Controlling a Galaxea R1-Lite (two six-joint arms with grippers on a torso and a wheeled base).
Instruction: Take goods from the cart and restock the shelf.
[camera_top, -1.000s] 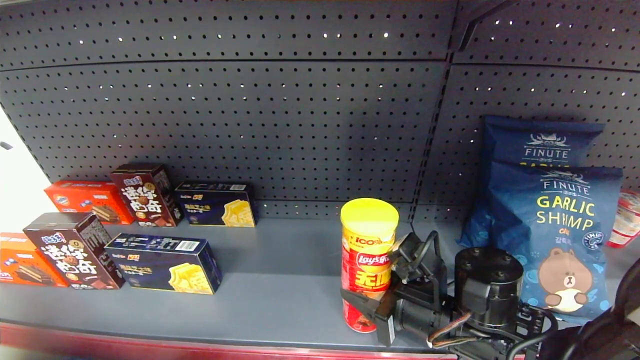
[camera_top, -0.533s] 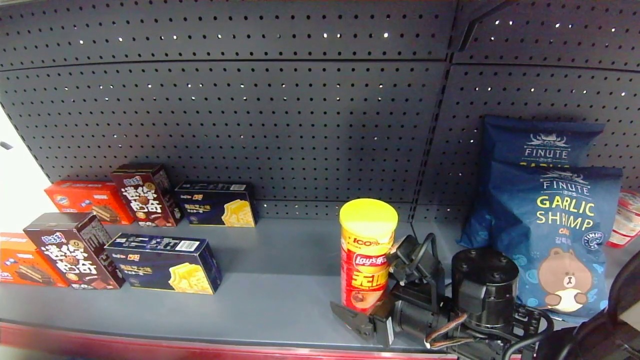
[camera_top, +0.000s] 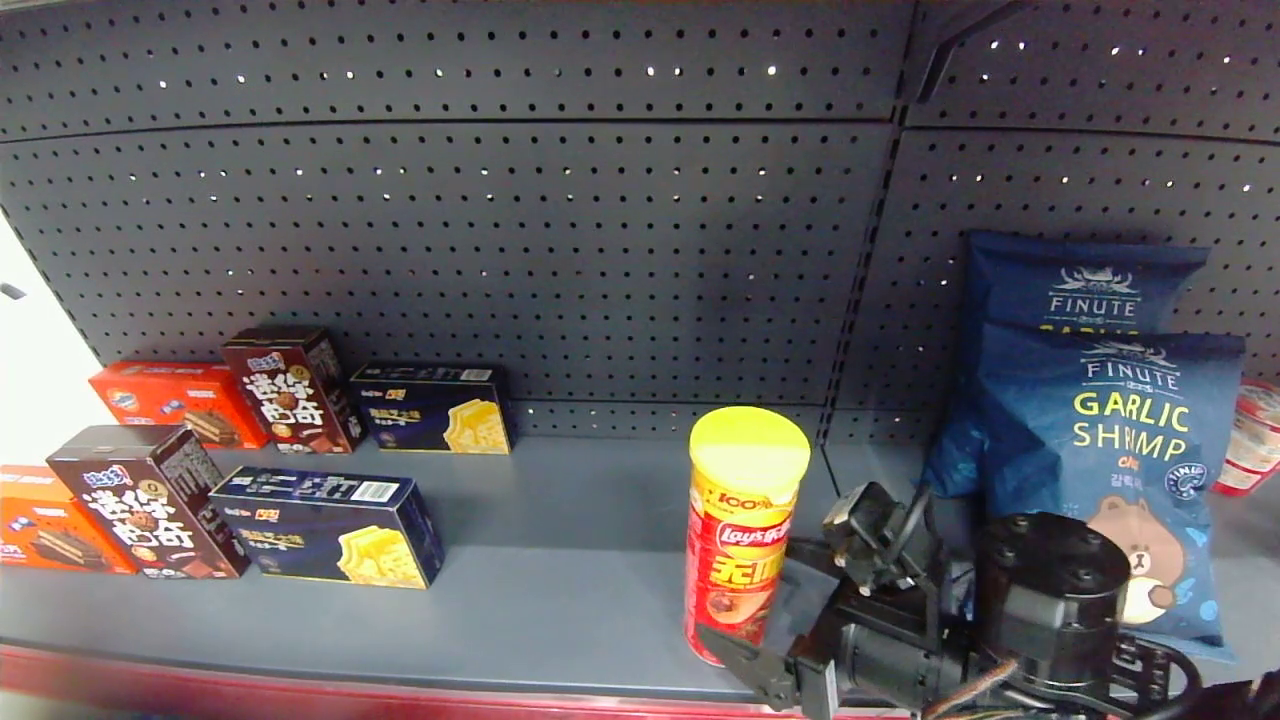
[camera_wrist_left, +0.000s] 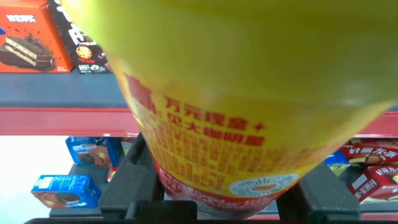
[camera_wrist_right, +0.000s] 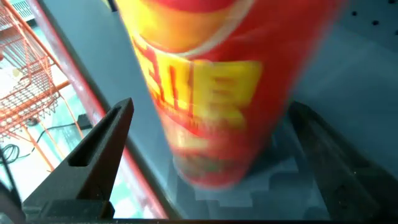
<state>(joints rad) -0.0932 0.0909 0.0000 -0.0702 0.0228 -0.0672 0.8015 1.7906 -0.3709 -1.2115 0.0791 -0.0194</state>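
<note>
My right gripper (camera_top: 772, 612) gapes wide around the red can (camera_top: 745, 530), which stands upright on the shelf (camera_top: 560, 560), yellow lid up. My left gripper (camera_wrist_left: 224, 188) clamps a yellow can (camera_wrist_left: 249, 93).

The chip can (camera_top: 745, 530), red with a yellow band and a yellow lid, stood upright on the grey shelf (camera_top: 560, 560), right of centre, near the front edge. A second can (camera_wrist_left: 249, 93), yellow, sat clamped in the left pincer (camera_wrist_left: 221, 193).

Head view down onto shelf (camera_top: 560, 560); right wrist close on same can (camera_top: 745, 540)
</note>
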